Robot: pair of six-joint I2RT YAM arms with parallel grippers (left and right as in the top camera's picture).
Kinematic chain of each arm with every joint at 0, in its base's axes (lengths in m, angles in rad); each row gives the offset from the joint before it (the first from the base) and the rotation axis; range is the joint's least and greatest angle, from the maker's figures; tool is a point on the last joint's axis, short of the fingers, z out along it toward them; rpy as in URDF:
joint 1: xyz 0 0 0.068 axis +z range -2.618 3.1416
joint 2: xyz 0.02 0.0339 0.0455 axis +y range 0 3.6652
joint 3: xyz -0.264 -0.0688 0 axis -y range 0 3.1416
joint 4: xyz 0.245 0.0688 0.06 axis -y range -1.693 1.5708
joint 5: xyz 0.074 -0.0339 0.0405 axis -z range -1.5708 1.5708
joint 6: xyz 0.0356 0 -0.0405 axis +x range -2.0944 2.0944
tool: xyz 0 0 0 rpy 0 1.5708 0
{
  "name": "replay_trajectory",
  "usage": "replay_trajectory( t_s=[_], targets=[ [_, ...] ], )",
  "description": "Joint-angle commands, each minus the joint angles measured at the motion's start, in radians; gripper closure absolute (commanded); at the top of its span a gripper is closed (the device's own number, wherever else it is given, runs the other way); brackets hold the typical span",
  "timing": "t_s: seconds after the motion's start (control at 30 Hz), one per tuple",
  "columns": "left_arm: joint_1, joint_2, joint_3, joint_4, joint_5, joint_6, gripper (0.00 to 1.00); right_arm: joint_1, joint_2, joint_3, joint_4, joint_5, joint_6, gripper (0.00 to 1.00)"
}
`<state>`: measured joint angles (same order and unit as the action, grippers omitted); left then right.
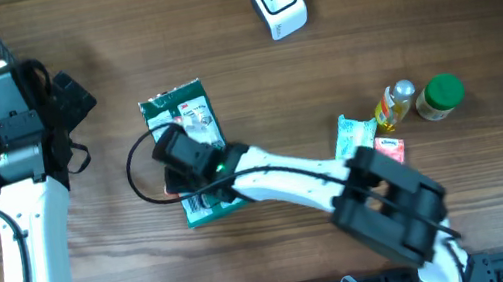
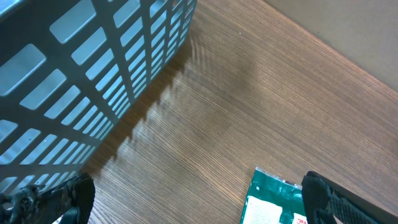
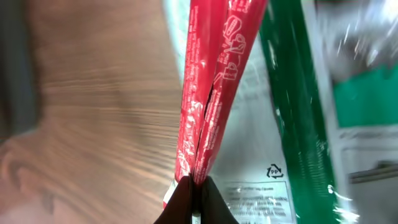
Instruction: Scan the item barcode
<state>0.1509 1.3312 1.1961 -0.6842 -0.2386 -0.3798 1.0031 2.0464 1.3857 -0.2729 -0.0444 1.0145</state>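
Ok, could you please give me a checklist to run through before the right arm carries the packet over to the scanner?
1. Grip: right gripper shut on a red fold, apparently part of the green packet: ok.
2. Packet lifted off the table: cannot tell.
3. Barcode side known: cannot tell, no barcode shows.
4. Way to the white scanner free of other things: ok.
5. The left gripper open and apart from the packet: ok.

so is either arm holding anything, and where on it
right fingers are shut on the green packet, pinching its thin red edge; left fingers are open, holding nothing
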Motion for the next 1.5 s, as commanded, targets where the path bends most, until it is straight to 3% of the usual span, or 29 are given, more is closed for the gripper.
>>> replay_trajectory(
  t_s=[0.0,0.33,0.53,0.9,1.07,1.47],
  targets=[
    [0.004,-0.001,0.003,0.003,-0.005,0.009,0.00,-0.021,-0.126,-0.004,-0.051,0.000,-0.294,0.96],
    [0.004,-0.001,0.003,0.003,-0.005,0.009,0.00,-0.049,-0.167,-0.004,-0.340,-0.001,-0.995,0.96],
    [0.004,-0.001,0.003,0.003,-0.005,0.009,0.00,-0.049,-0.165,-0.004,-0.505,0.000,-1.242,0.95],
    [0.004,-0.001,0.003,0.003,-0.005,0.009,0.00,-0.049,-0.165,-0.004,-0.574,0.061,-1.373,0.96],
    [0.004,-0.001,0.004,0.003,-0.005,0.009,0.00,-0.063,-0.165,-0.005,-0.578,0.061,-1.506,0.96],
    [0.004,-0.001,0.004,0.003,-0.005,0.009,0.00,-0.137,-0.109,-0.011,-0.552,0.010,-1.508,0.96]
  ],
)
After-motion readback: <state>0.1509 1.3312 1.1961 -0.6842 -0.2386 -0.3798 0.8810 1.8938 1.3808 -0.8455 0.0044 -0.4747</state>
